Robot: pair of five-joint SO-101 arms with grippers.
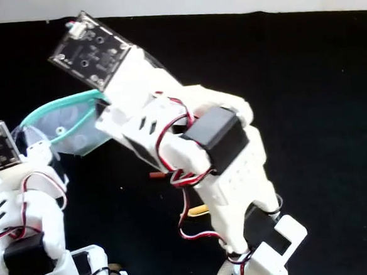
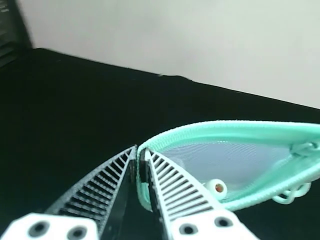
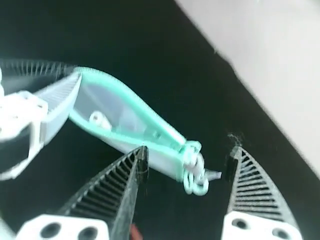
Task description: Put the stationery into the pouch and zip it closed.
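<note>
The flat pouch (image 3: pixel 125 117) has see-through, pale mesh sides and a mint-green zip band along its edge. In the left wrist view the band runs around the mesh panel as an upper and a lower strip. Whether the zip is drawn shut cannot be told. A small white round piece (image 2: pixel 217 188) with a reddish centre shows through the mesh, inside the pouch. At one narrow end of the pouch hangs a mint-green zip pull (image 3: pixel 195 176) made of small loops.

The pouch is held up over the black worktop (image 1: pixel 319 103), between the two tools. The left tool (image 2: pixel 140 162) is pinched tight on the end of the pouch away from the pull, with the green band squeezed between its ribbed fingers. The right tool (image 3: pixel 189 157) is spread wide and grips nothing. Its two ribbed fingers stand one on each side of the pull end of the pouch, and the pull hangs between them, touching neither.

In the high view, the dark circuit board (image 1: pixel 89 49) on the right arm's wrist sits just above the pouch, and its markings are too small to read. A small red bit (image 1: pixel 154 175) and a yellow bit (image 1: pixel 198 209) lie on the worktop near the pouch, on the side nearer the arm bases. Both are mostly hidden by the arm.
</note>
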